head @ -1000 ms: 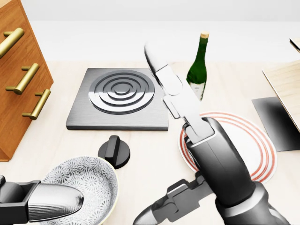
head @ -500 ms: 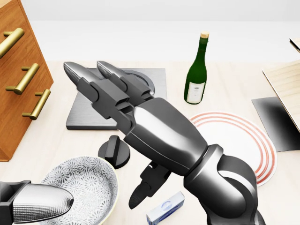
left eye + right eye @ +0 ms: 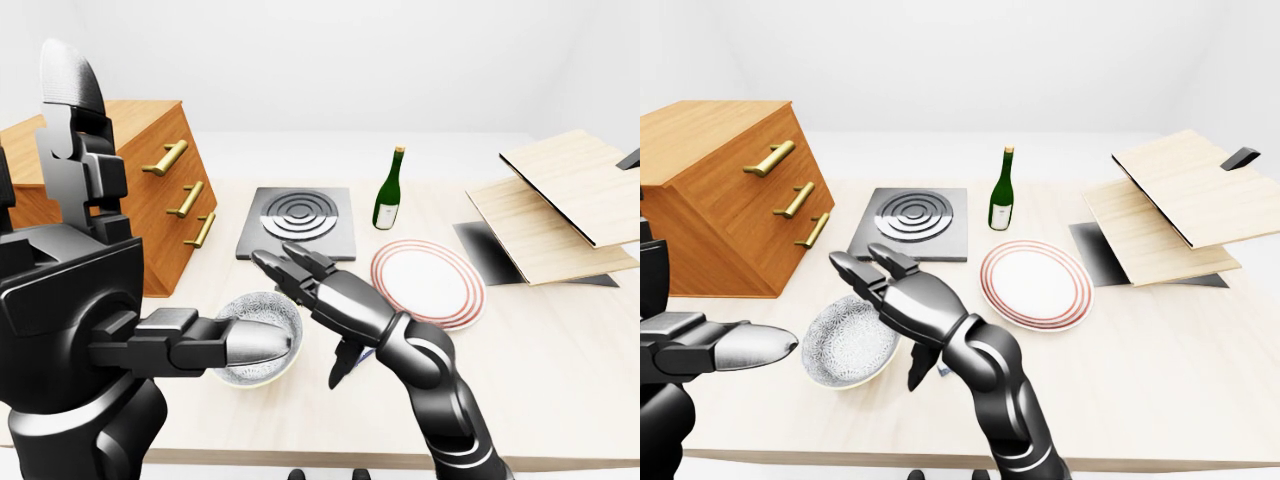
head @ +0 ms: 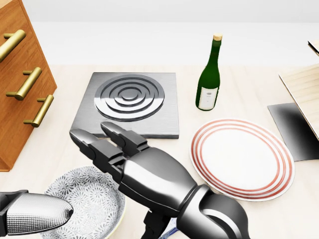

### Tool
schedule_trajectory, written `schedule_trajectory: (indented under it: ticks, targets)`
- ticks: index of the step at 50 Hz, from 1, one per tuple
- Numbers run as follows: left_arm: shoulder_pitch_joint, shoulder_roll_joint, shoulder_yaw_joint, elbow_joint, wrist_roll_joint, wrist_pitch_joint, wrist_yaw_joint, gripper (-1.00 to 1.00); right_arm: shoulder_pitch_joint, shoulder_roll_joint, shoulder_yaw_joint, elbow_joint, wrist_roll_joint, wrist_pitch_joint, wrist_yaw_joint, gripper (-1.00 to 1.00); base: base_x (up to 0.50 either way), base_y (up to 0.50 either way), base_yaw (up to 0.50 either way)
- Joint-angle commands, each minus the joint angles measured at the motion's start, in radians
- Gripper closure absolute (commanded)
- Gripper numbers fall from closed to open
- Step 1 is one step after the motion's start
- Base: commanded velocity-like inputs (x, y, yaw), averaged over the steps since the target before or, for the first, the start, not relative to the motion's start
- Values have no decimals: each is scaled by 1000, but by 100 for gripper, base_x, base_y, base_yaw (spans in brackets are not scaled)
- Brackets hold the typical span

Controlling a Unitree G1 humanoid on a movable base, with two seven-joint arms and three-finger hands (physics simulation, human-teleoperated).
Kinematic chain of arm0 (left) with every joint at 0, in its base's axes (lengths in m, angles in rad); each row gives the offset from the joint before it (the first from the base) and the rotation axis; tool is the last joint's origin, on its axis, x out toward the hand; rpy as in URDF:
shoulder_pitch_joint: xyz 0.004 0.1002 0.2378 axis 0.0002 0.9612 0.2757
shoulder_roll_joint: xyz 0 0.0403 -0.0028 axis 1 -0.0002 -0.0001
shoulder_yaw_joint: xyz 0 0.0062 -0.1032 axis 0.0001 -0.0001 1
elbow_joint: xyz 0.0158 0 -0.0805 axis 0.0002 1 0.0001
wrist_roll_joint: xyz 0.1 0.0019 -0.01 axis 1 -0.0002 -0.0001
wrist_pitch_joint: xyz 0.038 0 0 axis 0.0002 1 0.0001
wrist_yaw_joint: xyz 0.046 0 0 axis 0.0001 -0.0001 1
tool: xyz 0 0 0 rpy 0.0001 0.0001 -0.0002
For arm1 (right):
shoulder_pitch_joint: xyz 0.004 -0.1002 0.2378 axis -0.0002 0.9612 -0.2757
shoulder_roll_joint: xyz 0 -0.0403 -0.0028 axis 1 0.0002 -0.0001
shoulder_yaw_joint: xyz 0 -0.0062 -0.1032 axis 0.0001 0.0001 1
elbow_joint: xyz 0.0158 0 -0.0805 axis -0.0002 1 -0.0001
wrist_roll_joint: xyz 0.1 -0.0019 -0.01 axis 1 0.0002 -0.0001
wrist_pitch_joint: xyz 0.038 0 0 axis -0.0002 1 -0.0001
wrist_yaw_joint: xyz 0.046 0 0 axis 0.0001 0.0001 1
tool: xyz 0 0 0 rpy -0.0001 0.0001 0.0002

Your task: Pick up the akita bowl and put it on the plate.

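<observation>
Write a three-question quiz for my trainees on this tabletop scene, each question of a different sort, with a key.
1. True or false: the akita bowl already sits on the plate.
2. Multiple choice: in the head view, the green bottle stands (A) left of the burner plate, (B) above the plate, (C) inside the bowl.
3. Fill in: the right hand hovers with open fingers over the bowl's ____ rim, as the head view shows it.

Key: 1 false; 2 B; 3 right.

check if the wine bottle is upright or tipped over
Upright: the wine bottle stands on its base on the table, cork at the top, above the plate.
</observation>
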Motion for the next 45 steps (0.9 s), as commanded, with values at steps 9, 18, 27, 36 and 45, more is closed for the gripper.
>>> schedule_trajectory:
  ticks: [9,18,27,36,45]
  targets:
    - [3,2,-1,0,1,0,-1,-97,146,-45,83,98,6,0,0,-100,0,0,0]
    - [10,22,-6,0,-10,0,16,-97,144,-27,121,90,-51,0,0,-100,0,0,0]
    - [14,30,-10,0,-14,0,23,-97,152,2,196,104,-64,0,0,-100,0,0,0]
    - [14,60,-7,0,-40,0,48,-97,122,18,194,231,-134,0,0,-100,0,0,0]
    - [13,86,-11,0,-62,0,73,-97,41,44,114,399,-180,0,0,-100,0,0,0]
